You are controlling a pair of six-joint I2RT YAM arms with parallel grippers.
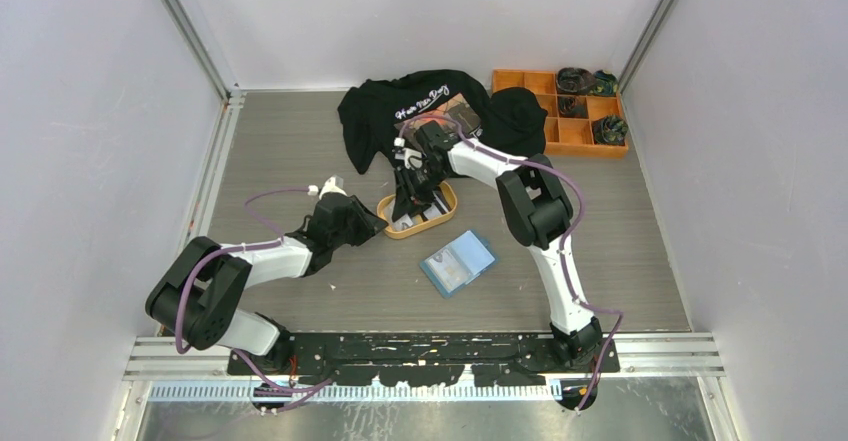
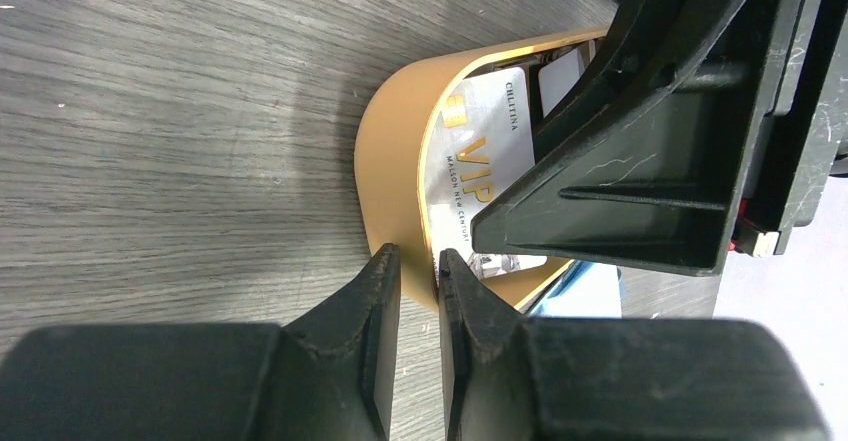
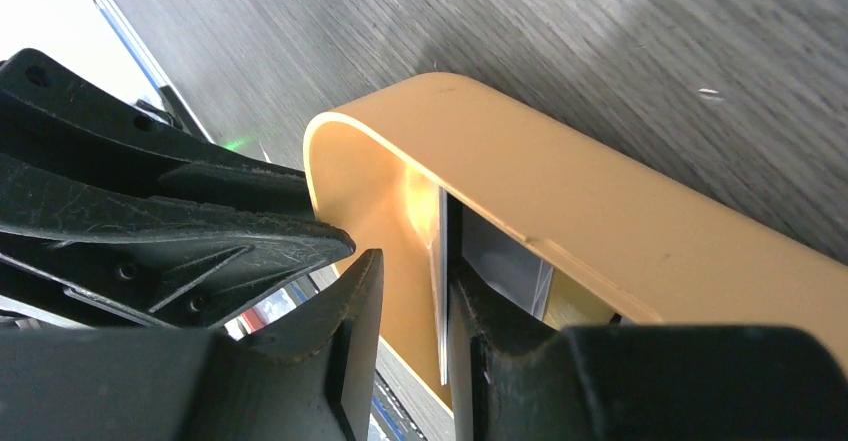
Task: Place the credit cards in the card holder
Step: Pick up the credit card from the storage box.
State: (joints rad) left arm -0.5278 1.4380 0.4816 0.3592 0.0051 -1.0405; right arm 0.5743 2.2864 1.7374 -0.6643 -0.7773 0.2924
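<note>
The left gripper point(image 2: 420, 261) is pinched almost closed on the left end of the orange tray point(image 2: 390, 161), one finger outside the wall and one inside. The right gripper point(image 3: 413, 266) reaches into the same tray from the far side, its jaws a little apart. A thin card point(image 3: 440, 261) stands on edge between them. It rests against one finger point(image 3: 500, 361) with a clear gap to the other, so it is not clamped. Other cards point(image 2: 560, 76) lie flat in the tray, a silver VIP card point(image 2: 490, 151) uppermost at the left gripper's end. The teal holder point(image 1: 458, 262) lies open on the table point(image 1: 300, 151), near the tray on its right, closer to the arm bases and apart from both grippers. A black shirt point(image 1: 400, 111) and an orange box point(image 1: 575, 141) sit along the far edge.
</note>
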